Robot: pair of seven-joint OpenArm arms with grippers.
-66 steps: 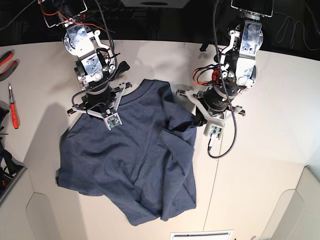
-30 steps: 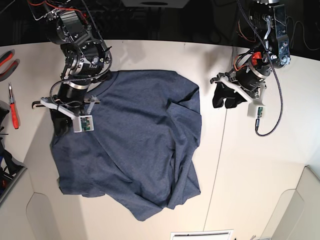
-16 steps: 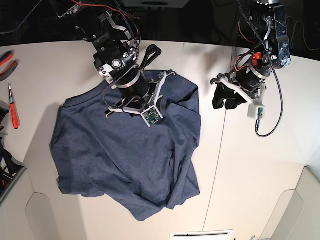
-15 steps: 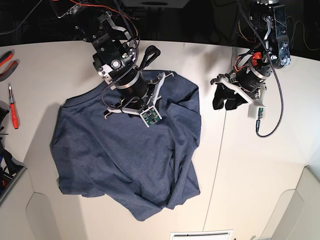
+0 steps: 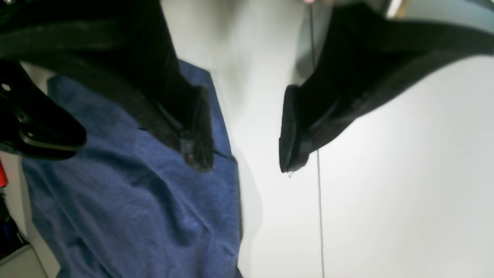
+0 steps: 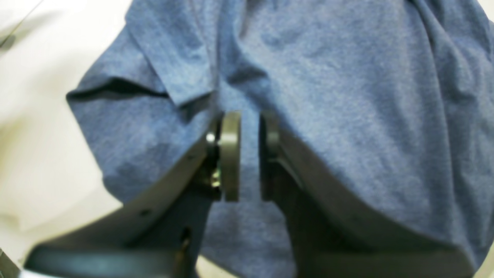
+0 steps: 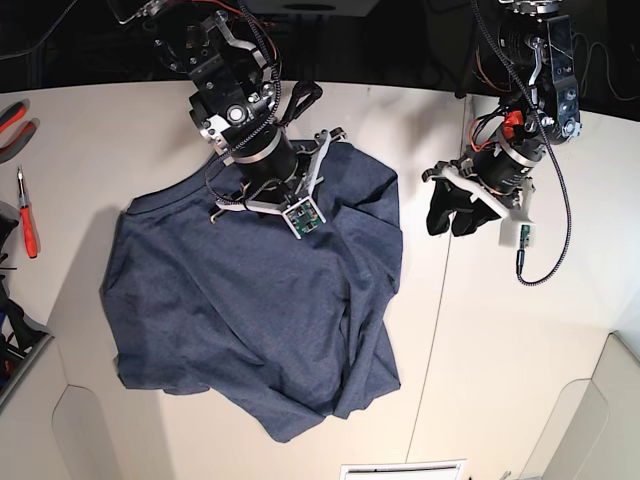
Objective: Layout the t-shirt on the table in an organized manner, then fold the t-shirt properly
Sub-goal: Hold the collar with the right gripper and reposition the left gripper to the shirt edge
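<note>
The t-shirt (image 7: 250, 320) lies on the table (image 7: 520, 340), spread wide but not flat. Its collar points to the far edge of the table. The side of the t-shirt nearest the thin dark seam (image 7: 435, 330) in the table is folded back over the body, and the near hem hangs in an uneven corner.

The right end effector (image 7: 268, 208) stands over the upper middle of the t-shirt, just below the collar. In the right wrist view its fingers (image 6: 230, 154) are close together with only a narrow gap, and blue cloth shows in that gap; I cannot tell if they pinch it. This view also shows a short sleeve (image 6: 127, 88) folded over near the fingers, which the base view does not show clearly.

The left end effector (image 7: 453, 215) is beside the t-shirt, over the bare table close to the seam. In the left wrist view its fingers (image 5: 294, 127) stand wide apart with nothing between them, and the edge of the t-shirt runs under one finger.

Beyond the t-shirt's opposite side, at the table's edge, lie a red screwdriver (image 7: 27, 218) and red-handled pliers (image 7: 12, 120), the screwdriver's handle also showing at the left edge of the left wrist view.
</note>
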